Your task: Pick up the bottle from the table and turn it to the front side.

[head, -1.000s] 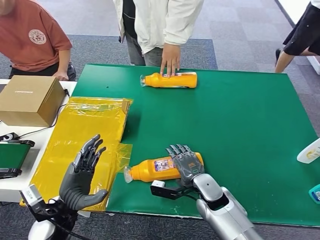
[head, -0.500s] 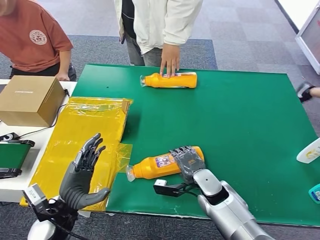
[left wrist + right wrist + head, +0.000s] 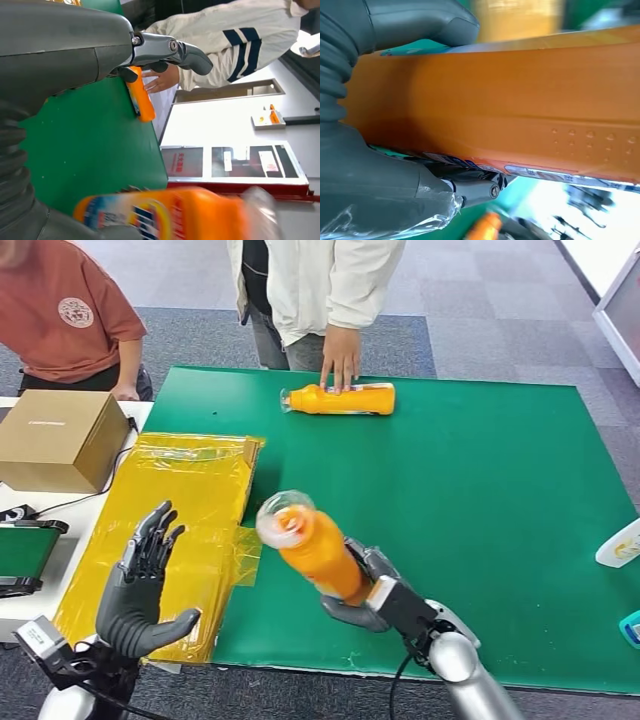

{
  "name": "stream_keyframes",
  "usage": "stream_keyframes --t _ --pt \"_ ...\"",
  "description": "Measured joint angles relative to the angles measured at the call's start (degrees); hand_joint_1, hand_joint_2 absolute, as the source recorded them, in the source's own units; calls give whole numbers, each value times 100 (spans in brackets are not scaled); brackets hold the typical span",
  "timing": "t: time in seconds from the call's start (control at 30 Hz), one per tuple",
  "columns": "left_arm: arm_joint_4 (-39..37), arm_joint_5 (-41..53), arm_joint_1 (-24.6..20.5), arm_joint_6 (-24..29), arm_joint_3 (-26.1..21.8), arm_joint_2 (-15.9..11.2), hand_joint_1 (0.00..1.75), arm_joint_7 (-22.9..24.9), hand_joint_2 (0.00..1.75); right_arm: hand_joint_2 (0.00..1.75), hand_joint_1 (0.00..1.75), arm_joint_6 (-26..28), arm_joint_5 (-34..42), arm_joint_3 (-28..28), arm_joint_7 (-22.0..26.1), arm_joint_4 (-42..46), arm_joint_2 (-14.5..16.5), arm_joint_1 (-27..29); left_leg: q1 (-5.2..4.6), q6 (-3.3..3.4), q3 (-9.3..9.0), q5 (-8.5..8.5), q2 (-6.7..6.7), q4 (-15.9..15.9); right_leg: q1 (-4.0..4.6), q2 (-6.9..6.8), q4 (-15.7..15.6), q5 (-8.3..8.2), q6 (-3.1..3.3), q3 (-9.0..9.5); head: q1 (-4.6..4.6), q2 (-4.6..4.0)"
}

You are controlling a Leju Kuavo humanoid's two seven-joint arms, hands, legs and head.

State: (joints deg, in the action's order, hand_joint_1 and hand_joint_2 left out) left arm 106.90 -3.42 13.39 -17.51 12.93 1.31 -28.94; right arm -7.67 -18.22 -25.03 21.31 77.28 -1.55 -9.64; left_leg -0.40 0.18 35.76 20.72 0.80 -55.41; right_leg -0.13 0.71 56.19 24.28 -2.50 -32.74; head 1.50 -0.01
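While the right hand [image 3: 367, 592] grips the bottle [image 3: 313, 543], treat it as a live load; data below.

Bottle pos.: off the table [image 3: 483, 500], above the near edge, left of centre; tilted, clear cap end up and toward the robot's left.
Bottle build: orange plastic body, flattish, printed label on one face [image 3: 132, 216]; plain face w/ raised dots shows in right wrist view [image 3: 531, 115].
Grip: right hand wraps the base end; thumb one side, fingers the other. Left wrist view shows label side of bottle.
Left hand [image 3: 143, 585]: open, fingers apart, holds nothing; raised over near-left corner, by the yellow bag [image 3: 177, 510].
Weight (est.): looks full, so moderate; long neck overhang puts torque on the grip.
Stiffness (est.): semi-rigid; walls likely give a little under a hard squeeze. Not fragile.
Slip (est.): smooth plastic + glossy label, so slippery; may rotate in hand while turning.
Best hold (est.): across the narrow faces at mid-body, nearer the balance pt. than the present base-end hold; avoid neck and cap.
2nd bottle [image 3: 343, 399]: lies flat at the far edge, a person's hand [image 3: 340, 360] resting on it. Not the target.
Other: box [image 3: 60, 438] on side table off the left edge.
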Motion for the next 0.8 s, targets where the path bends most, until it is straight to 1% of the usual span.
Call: stream_keyframes --t 0.07,0.13,0.27,0.43,0.6,0.8 --pt "0 -17 -9 60 -32 1 0 -21 175 175 175 -158 489 134 81 340 38 143 -1 0 0 0 0 0 -1 0 0 0 0 -1 0 0" --pt "0 -17 -28 99 -48 2 0 -30 175 175 175 -235 795 210 119 609 79 239 -1 0 0 0 -1 0 -1 0 0 0 -1 -2 1 0" --pt "0 -22 -116 87 -46 11 0 -7 175 175 175 -156 853 278 157 982 156 346 -1 0 0 -1 -1 0 -1 0 0 -2 0 -3 1 1" --pt "-11 -227 -371 -161 133 50 0 185 175 175 175 260 257 190 135 1130 221 352 -1 1 0 -3 -1 0 -1 0 0 -4 -1 -2 0 0" --pt "-133 -387 -779 -485 689 25 0 554 175 175 175 610 -393 -50 19 1028 259 182 -1 2 1 -3 -1 0 -1 1 0 -7 -4 -1 0 -1" --pt "-440 -509 -1293 -613 1334 -53 0 839 175 175 175 926 -1003 -366 -149 633 328 -151 -1 1 1 -5 -1 0 -1 0 0 -8 -4 -1 0 0"
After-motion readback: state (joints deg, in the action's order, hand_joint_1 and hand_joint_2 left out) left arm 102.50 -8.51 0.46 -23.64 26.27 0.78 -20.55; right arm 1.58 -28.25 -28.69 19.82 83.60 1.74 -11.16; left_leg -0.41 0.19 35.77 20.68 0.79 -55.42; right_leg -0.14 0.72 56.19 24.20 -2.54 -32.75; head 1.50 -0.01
